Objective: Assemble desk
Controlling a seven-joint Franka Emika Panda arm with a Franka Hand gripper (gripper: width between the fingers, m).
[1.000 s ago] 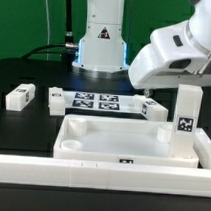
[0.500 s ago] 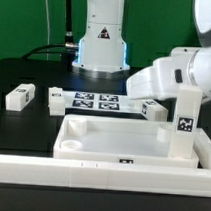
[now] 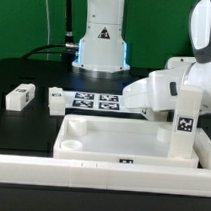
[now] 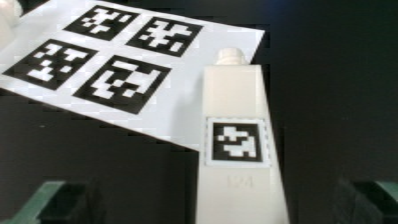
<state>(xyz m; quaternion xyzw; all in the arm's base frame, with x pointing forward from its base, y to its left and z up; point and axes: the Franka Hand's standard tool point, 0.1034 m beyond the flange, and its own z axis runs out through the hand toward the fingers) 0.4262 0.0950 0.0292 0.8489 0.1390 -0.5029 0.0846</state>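
The desk top [image 3: 97, 139], a white rimmed tray, lies behind the rail. One white leg [image 3: 186, 118] stands upright at its corner on the exterior view's right. Another tagged leg [image 4: 235, 130] lies flat on the black table beside the marker board [image 4: 111, 50]. My gripper [image 4: 210, 203] hangs open low over this lying leg, one finger [image 4: 50, 200] on each side of it and not touching. In the exterior view the arm's white hand [image 3: 154, 94] covers most of that leg.
Two more loose legs [image 3: 21, 95] [image 3: 57, 99] lie on the table at the exterior view's left. The marker board [image 3: 94, 100] lies behind the tray. A long low white rail [image 3: 90, 174] runs along the front. The robot base [image 3: 103, 38] stands at the back.
The arm has come down from above the tray's far right to just over the lying leg. The jaws have stayed open and no part has moved.
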